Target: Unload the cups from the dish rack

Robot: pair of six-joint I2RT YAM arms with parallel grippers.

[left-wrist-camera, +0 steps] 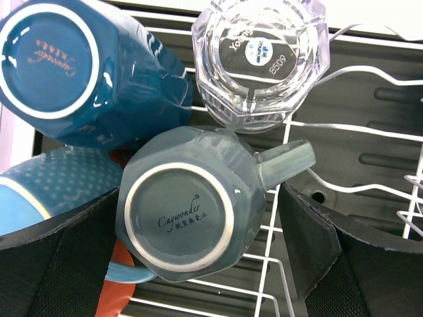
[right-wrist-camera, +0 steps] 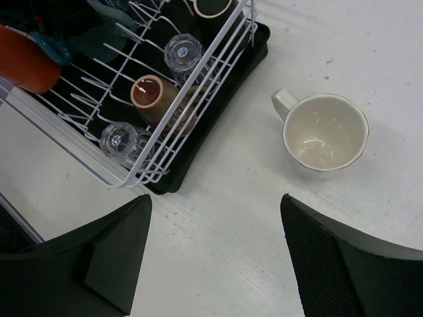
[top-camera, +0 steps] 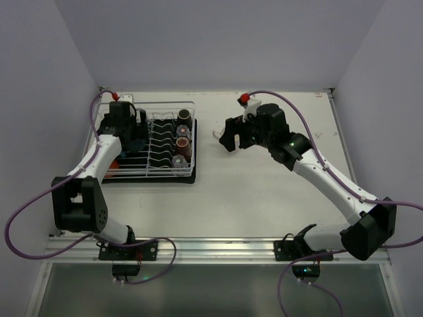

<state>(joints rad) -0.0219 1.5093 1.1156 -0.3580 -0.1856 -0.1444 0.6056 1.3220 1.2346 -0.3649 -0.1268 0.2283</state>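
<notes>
The dish rack (top-camera: 150,174) stands at the left of the table. My left gripper (top-camera: 135,129) is inside its left part, open. In the left wrist view its fingers (left-wrist-camera: 316,246) stand either side of an upturned grey mug (left-wrist-camera: 198,211), the right one clear of it. A dark blue mug (left-wrist-camera: 73,66), a glass tumbler (left-wrist-camera: 259,59), a light blue mug (left-wrist-camera: 46,185) and an orange mug (left-wrist-camera: 115,297) crowd around it. My right gripper (right-wrist-camera: 215,218) is open and empty above the table, near an upright cream mug (right-wrist-camera: 324,135) to the right of the rack.
The rack's right rows hold a brown cup (right-wrist-camera: 155,96), two glass tumblers (right-wrist-camera: 184,51) and a dark cup (right-wrist-camera: 211,6). Its black tray edge (right-wrist-camera: 198,158) lies just left of my right gripper. The cream mug also shows in the top view (top-camera: 219,136).
</notes>
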